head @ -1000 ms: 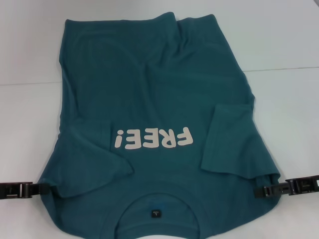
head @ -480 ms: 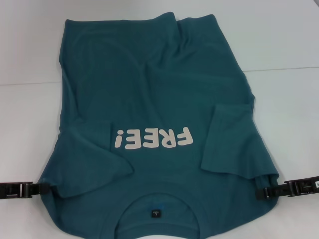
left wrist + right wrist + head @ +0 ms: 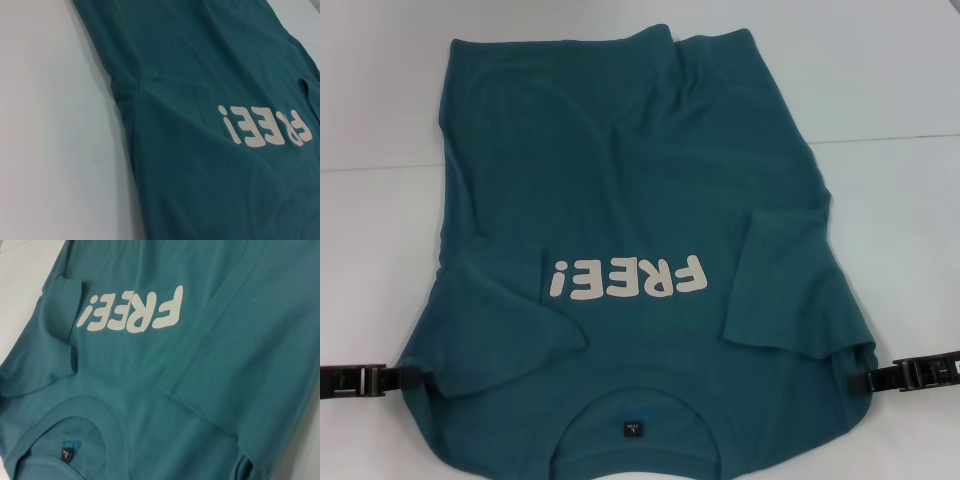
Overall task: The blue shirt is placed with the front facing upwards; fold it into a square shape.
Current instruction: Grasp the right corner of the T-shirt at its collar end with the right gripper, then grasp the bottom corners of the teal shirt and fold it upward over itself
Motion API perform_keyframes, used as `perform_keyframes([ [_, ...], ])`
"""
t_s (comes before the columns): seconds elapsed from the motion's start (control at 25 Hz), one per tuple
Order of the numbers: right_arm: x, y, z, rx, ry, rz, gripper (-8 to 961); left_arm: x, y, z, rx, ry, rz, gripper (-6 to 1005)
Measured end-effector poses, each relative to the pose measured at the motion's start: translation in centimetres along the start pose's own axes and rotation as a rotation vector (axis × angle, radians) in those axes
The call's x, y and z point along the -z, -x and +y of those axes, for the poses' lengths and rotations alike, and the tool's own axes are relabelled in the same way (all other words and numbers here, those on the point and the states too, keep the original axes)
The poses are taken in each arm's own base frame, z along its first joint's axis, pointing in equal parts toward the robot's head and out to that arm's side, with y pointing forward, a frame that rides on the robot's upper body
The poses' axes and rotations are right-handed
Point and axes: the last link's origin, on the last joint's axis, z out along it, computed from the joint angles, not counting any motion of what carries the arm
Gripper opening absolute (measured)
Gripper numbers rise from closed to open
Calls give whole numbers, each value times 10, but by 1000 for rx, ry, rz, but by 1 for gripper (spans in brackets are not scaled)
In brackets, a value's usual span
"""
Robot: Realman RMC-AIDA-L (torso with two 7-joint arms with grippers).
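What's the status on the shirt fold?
Left gripper at shirt's left shoulder edge, right gripper at right edge. Shirt flat, face up, both sleeves folded in. Nothing in the way.

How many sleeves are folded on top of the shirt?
2. One sleeve lies folded in over the blue shirt on the robot's left, beside the white lettering; the other sleeve lies folded in on the robot's right.

Bright, even light from overhead, with no glare. Only faint soft shadows along folds of the blue shirt [image 3: 630, 200]. Slightly soft focus throughout.
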Motion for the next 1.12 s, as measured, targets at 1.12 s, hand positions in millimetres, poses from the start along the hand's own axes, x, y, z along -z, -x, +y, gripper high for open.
perform_keyframes([
  [1.12, 22, -41, -16, 11, 53, -127, 75, 24, 9, -2, 43, 63, -5, 8],
])
